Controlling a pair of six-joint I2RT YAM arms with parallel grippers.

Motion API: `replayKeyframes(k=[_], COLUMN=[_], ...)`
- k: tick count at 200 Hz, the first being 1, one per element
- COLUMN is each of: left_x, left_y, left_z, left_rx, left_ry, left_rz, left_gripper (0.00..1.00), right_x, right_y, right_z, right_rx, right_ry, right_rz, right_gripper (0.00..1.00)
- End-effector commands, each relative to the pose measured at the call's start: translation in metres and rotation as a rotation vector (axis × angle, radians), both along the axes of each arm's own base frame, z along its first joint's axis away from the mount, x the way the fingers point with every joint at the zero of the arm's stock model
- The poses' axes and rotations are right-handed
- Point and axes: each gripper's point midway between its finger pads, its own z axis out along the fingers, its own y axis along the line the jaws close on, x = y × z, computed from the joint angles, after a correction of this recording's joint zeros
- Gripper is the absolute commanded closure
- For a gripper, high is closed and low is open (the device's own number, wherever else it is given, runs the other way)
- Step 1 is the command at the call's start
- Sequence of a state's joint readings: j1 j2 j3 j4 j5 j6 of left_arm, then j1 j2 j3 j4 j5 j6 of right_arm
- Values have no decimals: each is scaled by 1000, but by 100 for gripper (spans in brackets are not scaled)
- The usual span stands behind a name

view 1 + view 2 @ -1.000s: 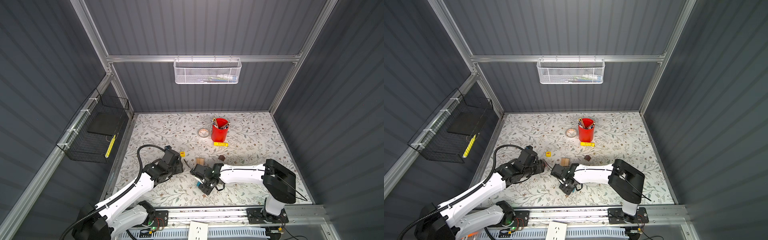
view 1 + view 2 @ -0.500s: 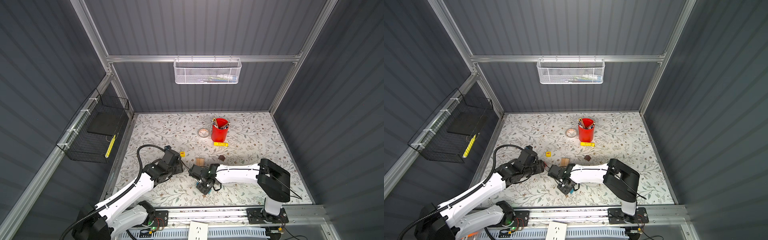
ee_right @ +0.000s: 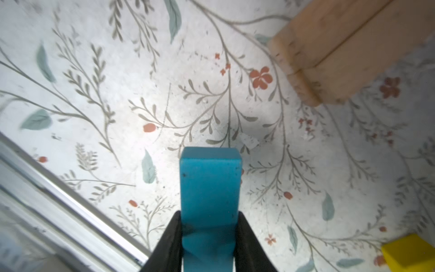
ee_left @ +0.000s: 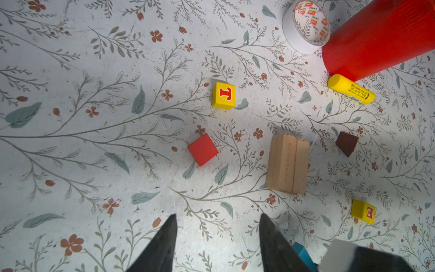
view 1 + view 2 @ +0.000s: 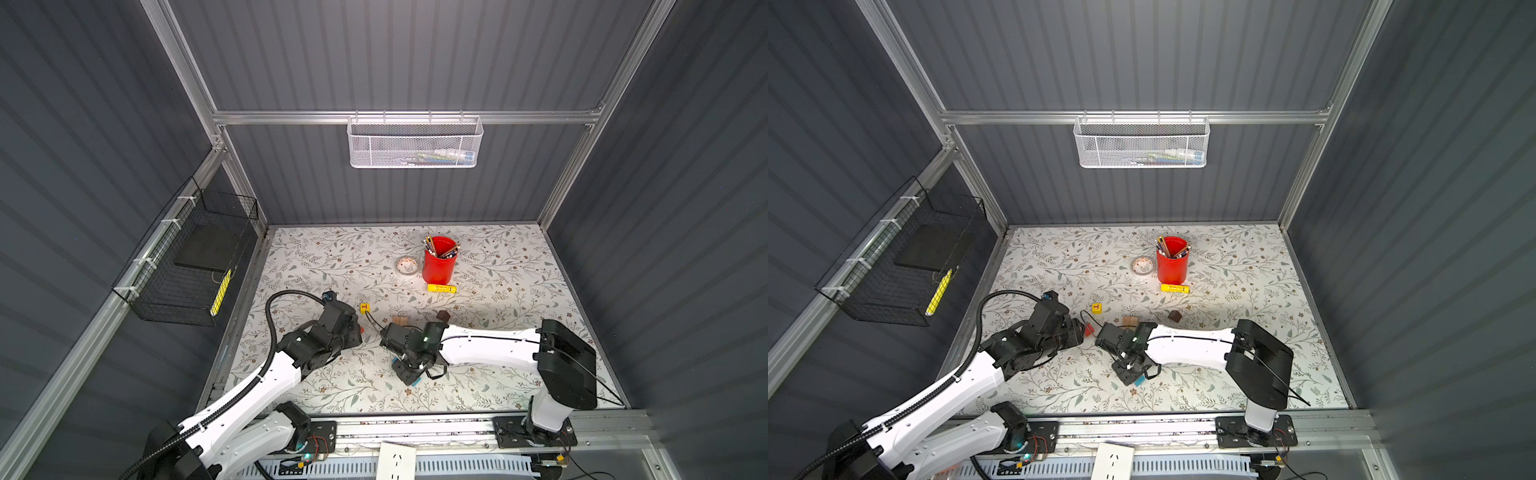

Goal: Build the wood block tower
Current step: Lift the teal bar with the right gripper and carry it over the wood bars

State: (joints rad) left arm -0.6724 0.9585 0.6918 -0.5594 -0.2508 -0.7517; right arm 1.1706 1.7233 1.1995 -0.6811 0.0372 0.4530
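My right gripper (image 3: 210, 219) is shut on one end of the teal bar (image 3: 210, 188), which sticks out past the fingertips just above the mat; in both top views the teal bar (image 5: 417, 380) (image 5: 1139, 379) shows near the front. My left gripper (image 4: 217, 216) is open with only bare mat between its fingers. Ahead of it lie the red cube (image 4: 203, 149), the yellow T cube (image 4: 223, 95), tan bars (image 4: 288, 164) side by side, the dark brown roof piece (image 4: 346, 143) and the yellow E cube (image 4: 363, 211). No blocks are stacked that I can see.
A red cup of pencils (image 5: 439, 259), a tape roll (image 5: 407, 265) and a yellow printed tube (image 5: 441, 288) sit behind the blocks. The front rail (image 3: 70, 200) runs close to the right gripper. A black wire basket (image 5: 187, 266) hangs on the left wall.
The right gripper's jaws have closed onto the teal bar, and that arm's elbow has swung slightly right. The left arm has moved slightly left.
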Motion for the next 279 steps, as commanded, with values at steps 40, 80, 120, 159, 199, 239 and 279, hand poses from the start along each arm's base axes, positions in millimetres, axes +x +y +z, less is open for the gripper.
replayKeyframes(k=[40, 80, 120, 159, 199, 239, 279], left_x=[15, 28, 40, 42, 40, 39, 38], left_y=[15, 8, 4, 6, 10, 10, 11], left_z=[26, 34, 37, 30, 28, 29, 27], left_rx=[44, 43, 46, 48, 54, 47, 50], left_ry=[-96, -127, -132, -115, -105, -100, -98], left_rz=[74, 68, 73, 93, 103, 108, 114], left_gripper=[44, 44, 43, 44, 43, 43, 42], right_x=[52, 93, 121, 129, 131, 130, 132], right_y=[-13, -21, -17, -10, -2, 1, 3], right_z=[54, 63, 49, 31, 19, 5, 3], right_rx=[26, 12, 24, -11, -21, -43, -48], right_ry=[-10, -73, -79, -73, -57, -35, -42], right_rz=[-440, -654, -786, -826, -825, -840, -835], right_gripper=[80, 82, 83, 83, 83, 83, 83])
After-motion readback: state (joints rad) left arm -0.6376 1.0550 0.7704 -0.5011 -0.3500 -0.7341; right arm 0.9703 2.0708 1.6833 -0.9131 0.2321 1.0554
